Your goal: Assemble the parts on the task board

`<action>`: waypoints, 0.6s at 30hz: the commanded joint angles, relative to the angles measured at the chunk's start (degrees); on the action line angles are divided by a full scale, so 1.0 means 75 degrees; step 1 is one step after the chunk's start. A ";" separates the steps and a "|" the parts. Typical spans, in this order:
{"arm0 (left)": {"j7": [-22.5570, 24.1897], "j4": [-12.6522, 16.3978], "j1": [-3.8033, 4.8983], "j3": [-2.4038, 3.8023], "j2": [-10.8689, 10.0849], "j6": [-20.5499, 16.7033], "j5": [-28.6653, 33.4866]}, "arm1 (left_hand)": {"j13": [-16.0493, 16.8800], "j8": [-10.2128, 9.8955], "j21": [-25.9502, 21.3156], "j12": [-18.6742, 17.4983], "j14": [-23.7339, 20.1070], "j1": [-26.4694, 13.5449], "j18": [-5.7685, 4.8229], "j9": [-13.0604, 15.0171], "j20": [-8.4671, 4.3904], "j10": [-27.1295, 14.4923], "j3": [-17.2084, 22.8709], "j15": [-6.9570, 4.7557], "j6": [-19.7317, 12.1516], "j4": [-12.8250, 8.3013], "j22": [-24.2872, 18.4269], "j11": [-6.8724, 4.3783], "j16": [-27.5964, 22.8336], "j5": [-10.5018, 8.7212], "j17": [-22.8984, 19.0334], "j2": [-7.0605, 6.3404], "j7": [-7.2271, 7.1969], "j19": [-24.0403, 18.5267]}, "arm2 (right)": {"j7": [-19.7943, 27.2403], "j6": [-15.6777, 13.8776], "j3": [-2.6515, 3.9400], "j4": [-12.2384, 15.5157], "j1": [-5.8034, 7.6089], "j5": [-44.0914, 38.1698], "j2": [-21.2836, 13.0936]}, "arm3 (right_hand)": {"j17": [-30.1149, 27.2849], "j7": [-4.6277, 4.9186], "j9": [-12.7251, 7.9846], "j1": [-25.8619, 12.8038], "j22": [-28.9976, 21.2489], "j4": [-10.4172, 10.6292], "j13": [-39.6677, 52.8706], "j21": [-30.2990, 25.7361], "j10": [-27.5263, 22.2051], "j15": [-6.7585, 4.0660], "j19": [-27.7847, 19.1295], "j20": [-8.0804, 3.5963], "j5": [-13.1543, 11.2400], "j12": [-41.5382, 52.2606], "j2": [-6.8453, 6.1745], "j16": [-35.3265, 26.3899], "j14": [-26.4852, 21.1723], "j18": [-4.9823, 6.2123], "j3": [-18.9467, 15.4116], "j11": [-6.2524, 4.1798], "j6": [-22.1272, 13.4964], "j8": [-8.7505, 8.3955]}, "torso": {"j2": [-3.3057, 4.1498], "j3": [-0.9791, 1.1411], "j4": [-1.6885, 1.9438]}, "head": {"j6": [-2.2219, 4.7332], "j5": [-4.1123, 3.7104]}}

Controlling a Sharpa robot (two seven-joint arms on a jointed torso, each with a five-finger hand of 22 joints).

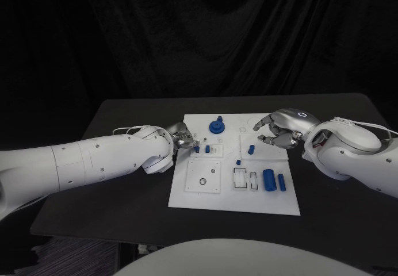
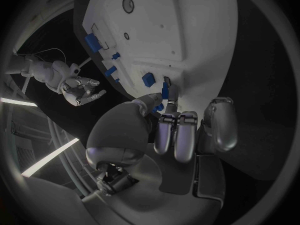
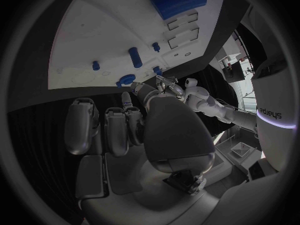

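Observation:
The white task board (image 1: 236,198) (image 2: 181,30) (image 3: 106,30) lies mid-table. My left hand (image 1: 184,138) (image 2: 181,130) is at the board's left edge, and its thumb and a finger pinch a small blue part (image 1: 196,148) (image 2: 164,91) just over the board. My right hand (image 1: 280,129) (image 3: 112,130) hovers over the board's far right part with its fingers curled in and nothing in them. A blue round part with a peg (image 1: 217,125) (image 3: 127,79) stands at the far edge. A blue peg (image 1: 251,149) (image 3: 134,56) stands below the right hand.
A large blue cylinder (image 1: 270,179) (image 3: 178,0) and a thinner one (image 1: 283,183) lie at the board's near right. A square plate with a hole (image 1: 204,175) and two small rectangular slots (image 1: 240,179) are on the board's near half. Black table (image 1: 124,115) surrounds it.

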 commanded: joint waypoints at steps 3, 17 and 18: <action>-0.0008 0.0030 -0.0042 -0.0009 -0.0020 0.0086 0.0040 | 0.1860 -0.0007 -0.0055 -0.0068 0.0807 0.0002 0.0039 0.0027 -0.0002 0.0653 0.0063 -0.0033 -0.0137 0.0027 0.1336 -0.0003 0.0020 -0.0086 0.2011 -0.0008 -0.0023 -0.0042 | -0.0129 0.0062 0.0005 0.0006 -0.0019 -0.0015 -0.0006 | 0.0366 0.0017 -0.0007 0.0037 0.1357 0.0002 0.0596 -0.0043 -0.0037 0.0009 -0.0031 -0.0006 -0.0038 -0.0042 -0.0054 -0.0031 0.0349 0.0077 0.0058 0.0003 0.0020 0.0014 | -0.0001 0.0002 -0.0008 | -0.0002 0.0004; 0.0112 0.0018 -0.0049 -0.0009 -0.0043 0.0084 0.0040 | 0.1802 -0.0246 -0.0197 -0.0143 0.0807 -0.0303 0.0061 0.0032 0.0096 0.0592 -0.0408 0.0072 -0.0547 0.0797 0.1304 0.0116 0.0020 -0.0962 0.2011 -0.0019 0.0099 -0.0117 | -0.0140 0.0088 0.0005 -0.0003 -0.0022 -0.0015 -0.0001 | 0.0365 0.0017 -0.0013 0.0029 0.1358 0.0008 0.0595 -0.0042 -0.0036 0.0010 -0.0031 -0.0005 -0.0042 -0.0042 -0.0056 -0.0032 0.0348 0.0076 0.0058 0.0003 0.0019 0.0013 | -0.0008 -0.0010 -0.0009 | -0.0002 0.0022; 0.0121 0.0016 -0.0050 -0.0009 -0.0042 0.0086 0.0040 | 0.1794 -0.0316 -0.0210 -0.0154 0.0807 -0.0328 0.0064 -0.0012 0.0109 0.0582 -0.0476 0.0087 -0.0600 0.0903 0.1302 0.0135 0.0020 -0.1027 0.2011 -0.0028 0.0123 -0.0123 | -0.0141 0.0091 0.0005 -0.0003 -0.0022 -0.0015 -0.0002 | 0.0365 0.0017 -0.0013 0.0029 0.1358 0.0008 0.0595 -0.0042 -0.0036 0.0010 -0.0031 -0.0005 -0.0042 -0.0042 -0.0056 -0.0032 0.0348 0.0076 0.0058 0.0003 0.0019 0.0013 | -0.0008 -0.0010 -0.0010 | -0.0002 0.0025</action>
